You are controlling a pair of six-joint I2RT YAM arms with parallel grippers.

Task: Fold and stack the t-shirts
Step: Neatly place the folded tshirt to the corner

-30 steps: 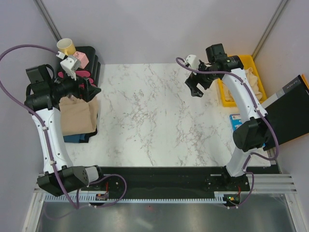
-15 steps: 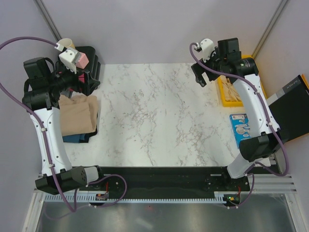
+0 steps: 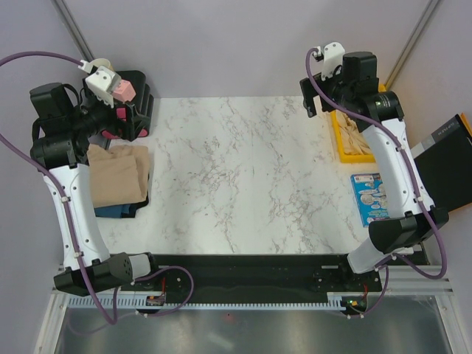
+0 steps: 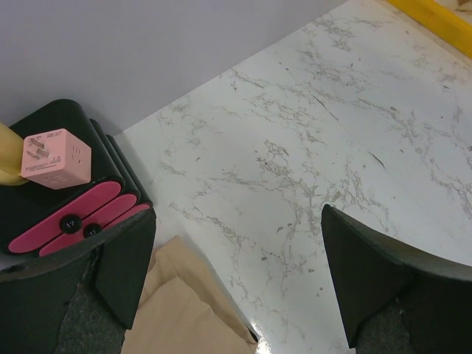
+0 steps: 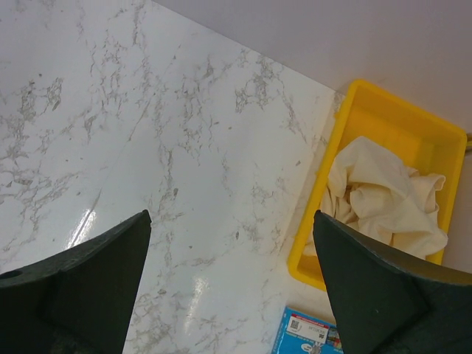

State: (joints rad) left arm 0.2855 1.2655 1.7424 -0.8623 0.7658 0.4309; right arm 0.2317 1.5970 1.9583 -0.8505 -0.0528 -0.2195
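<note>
Tan t-shirt (image 3: 116,177) lies folded at the tabletop's (image 3: 236,184) left edge, stacked on a teal-blue t-shirt (image 3: 109,211) (only its near edge shows). Cream t-shirt (image 5: 385,198) sits crumpled in the yellow bin (image 5: 402,118) at the far right corner. Left tool (image 4: 234,221) hangs above the stack's far end, jaws spread wide, nothing between them. Right tool (image 5: 232,221) hovers over bare tabletop just beside the bin, jaws equally wide, holding nothing. Pink plug adapter (image 4: 57,158) rests on a black holder (image 4: 70,122) behind the stack. Printed blue card (image 3: 371,195) lies on the near side of the bin.
</note>
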